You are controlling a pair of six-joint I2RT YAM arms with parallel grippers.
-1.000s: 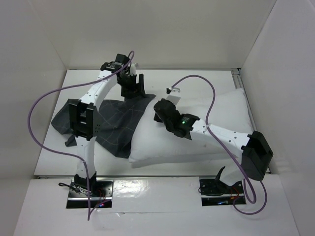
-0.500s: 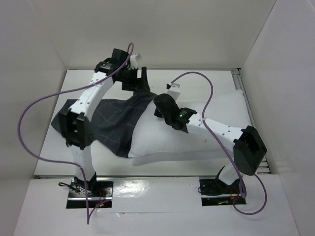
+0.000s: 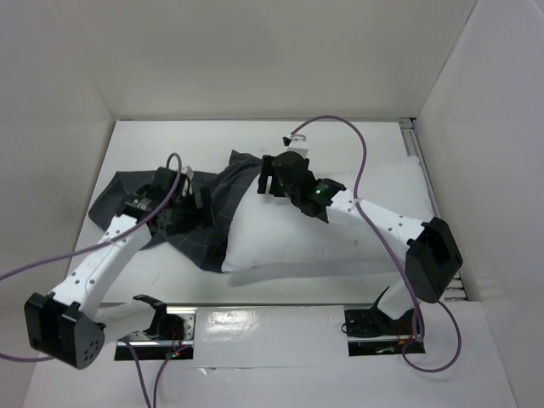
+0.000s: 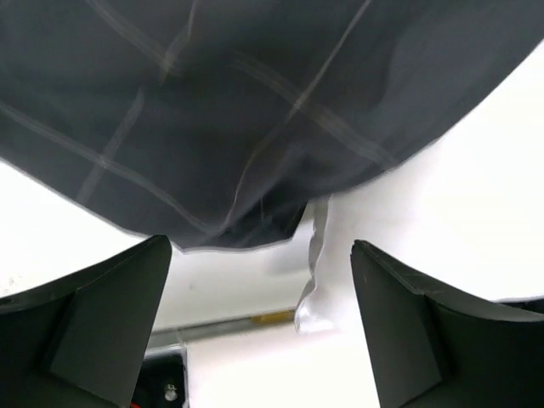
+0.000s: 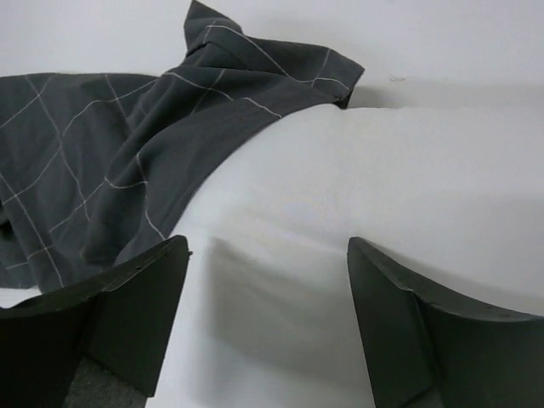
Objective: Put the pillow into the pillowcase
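most of the job is undone. from the top camera, the pillow (image 3: 348,225) lies across the right half of the table (image 3: 255,140), nearly all of it bare white. the pillowcase (image 3: 229,180) sprawls crumpled on the left, one flap lying at the pillow's far-left corner. whether that corner sits inside the sleeve or merely under or on top of it i cannot tell. the left gripper (image 3: 189,206) hovers over the dark cloth and the right gripper (image 3: 266,180) over the pillow near that corner. from the left wrist, its jaws stand wide apart with nothing between them, the checked fabric just beyond. from the right wrist, the jaws are likewise spread and hold nothing, with white pillow below and the case's edge ahead. finding the opening and drawing the sleeve along the pillow's whole length is left, i judge.
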